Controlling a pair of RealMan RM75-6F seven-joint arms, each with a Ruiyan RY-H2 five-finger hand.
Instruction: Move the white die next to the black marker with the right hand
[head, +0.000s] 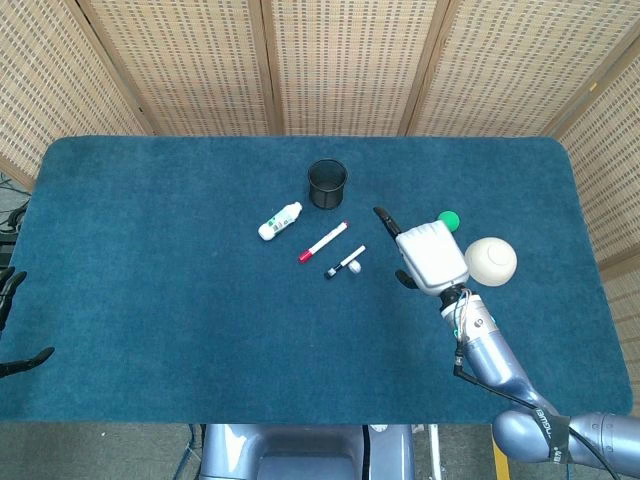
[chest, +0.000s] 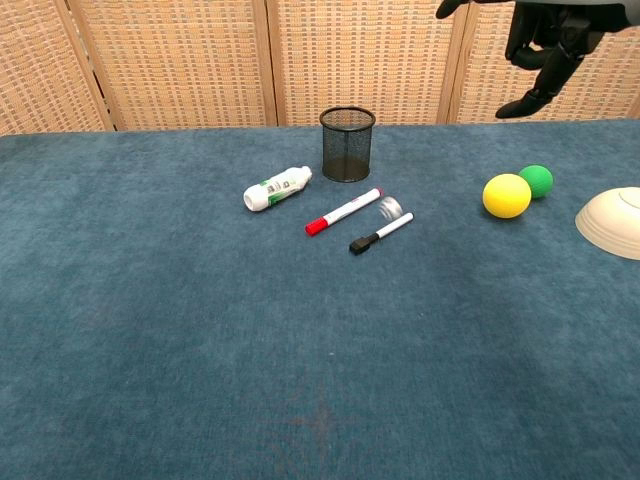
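The black marker (head: 346, 261) (chest: 380, 233) lies near the middle of the blue table, its black cap toward me. The white die (head: 354, 267) (chest: 391, 207) is right beside it and shows as a blur in the chest view, free of any hand. My right hand (head: 430, 255) (chest: 540, 50) hangs high above the table to the right of the marker, fingers spread and holding nothing. At the left edge of the head view, my left hand (head: 10, 320) is off the table with its fingers apart.
A red marker (head: 323, 241) (chest: 343, 211) lies just left of the black one. Behind them are a white bottle (head: 280, 221) and a black mesh cup (head: 327, 184). To the right are a yellow ball (chest: 506, 195), a green ball (head: 449, 221) and a white bowl (head: 490, 260).
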